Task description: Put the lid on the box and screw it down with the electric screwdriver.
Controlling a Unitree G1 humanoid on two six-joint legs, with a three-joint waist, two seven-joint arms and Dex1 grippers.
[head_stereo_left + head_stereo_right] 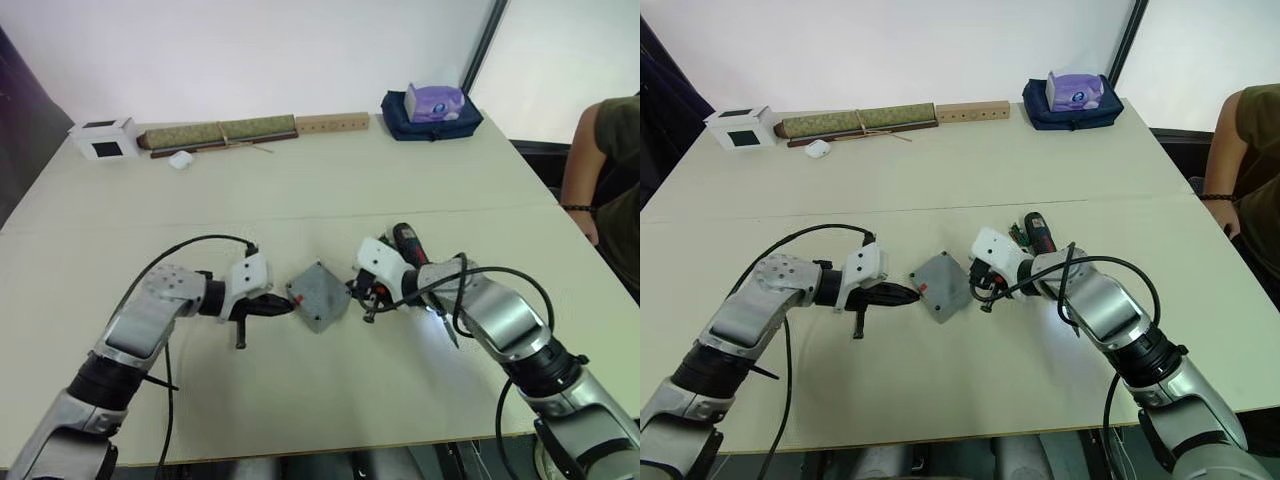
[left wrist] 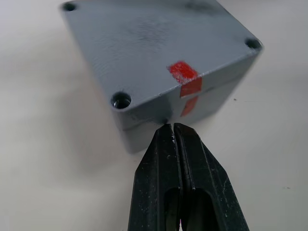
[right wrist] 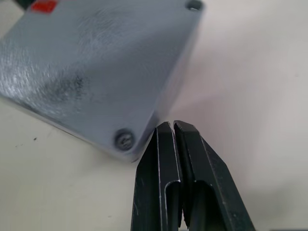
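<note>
**Lid seated, box touched from both sides**

We see the table [image 1: 300, 420] carrying the box [image 1: 322, 312] at centre, lid [image 1: 318, 290] already on. Our left gripper [image 1: 283, 303], fingers pressed together and empty, touches its left wall; our right gripper [image 1: 357, 290], likewise closed, noses its right corner, apparently pushing it round. The screwdriver [image 1: 408, 245] lies behind our right wrist.

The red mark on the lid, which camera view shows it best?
The left wrist view: the red mark sits close up on the lid, running over the edge and down the box wall. The eye views show a speck; the right wrist view catches a sliver.
</note>
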